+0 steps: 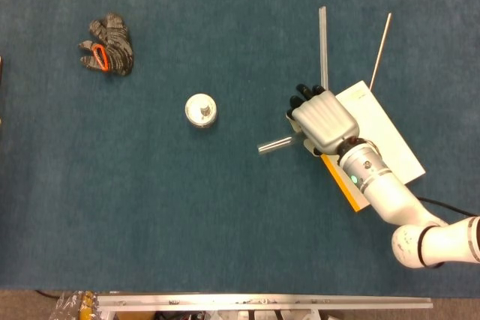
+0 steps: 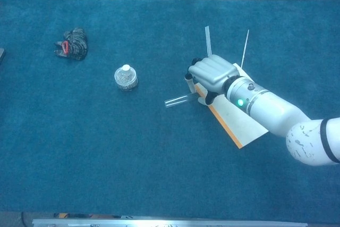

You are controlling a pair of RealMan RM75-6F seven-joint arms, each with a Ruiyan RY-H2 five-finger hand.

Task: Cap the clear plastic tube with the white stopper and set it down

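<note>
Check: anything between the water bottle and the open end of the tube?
Nothing. In the head view only bare blue cloth lies between the water bottle and the clear tube held by the right hand.
</note>
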